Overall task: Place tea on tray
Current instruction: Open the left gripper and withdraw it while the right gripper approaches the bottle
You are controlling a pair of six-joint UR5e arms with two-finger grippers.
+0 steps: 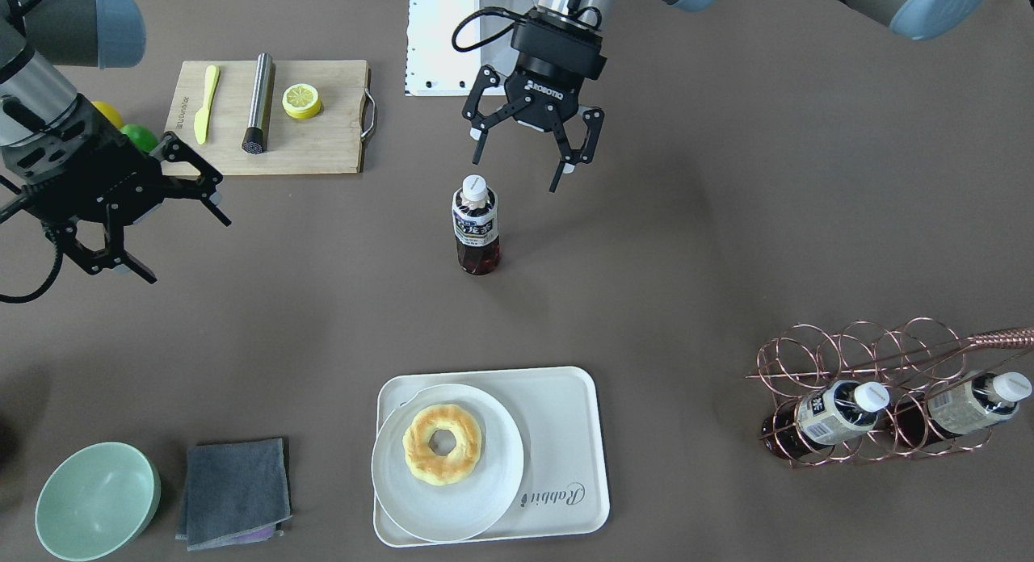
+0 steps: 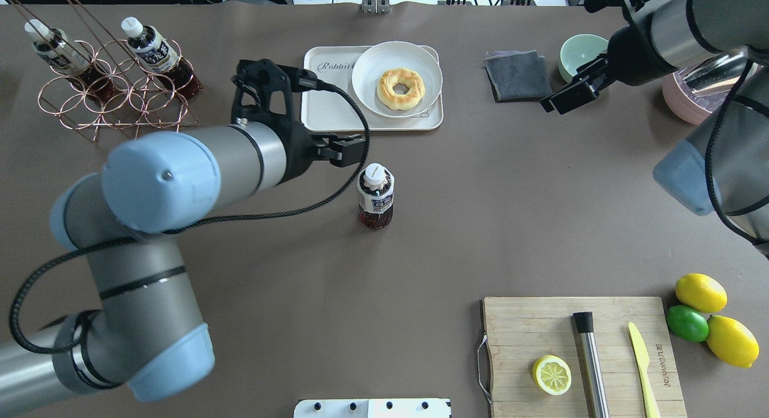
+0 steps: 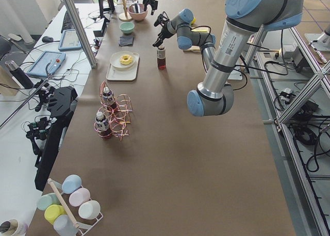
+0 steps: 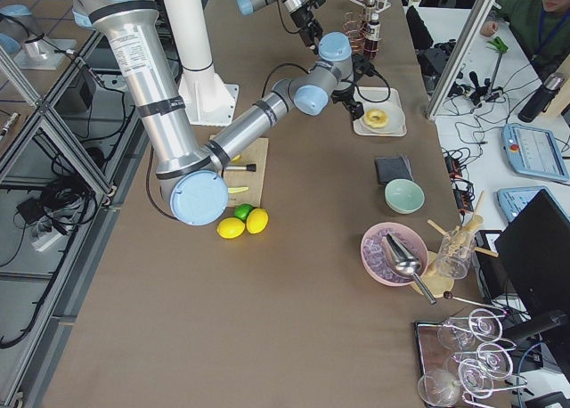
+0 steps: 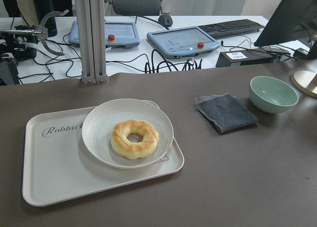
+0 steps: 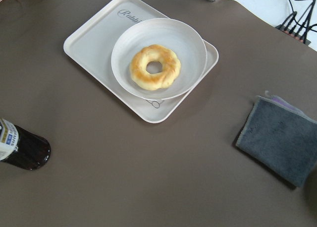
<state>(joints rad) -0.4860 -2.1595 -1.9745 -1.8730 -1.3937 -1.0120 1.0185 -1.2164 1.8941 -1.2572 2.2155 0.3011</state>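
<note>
Tray [image 1: 565, 433], front view: 9 o'clock half is taken by a plated doughnut [image 1: 442, 444], so the lettered half is kept free. Tea bottle [image 1: 475, 227] is stood upright on the table [image 1: 727, 247] at the tray's 12 o'clock. Left gripper [image 1: 521, 170], spread and empty, is moving past its 1 o'clock; right gripper [image 1: 187, 251], also spread, is moving, still well apart.
</note>
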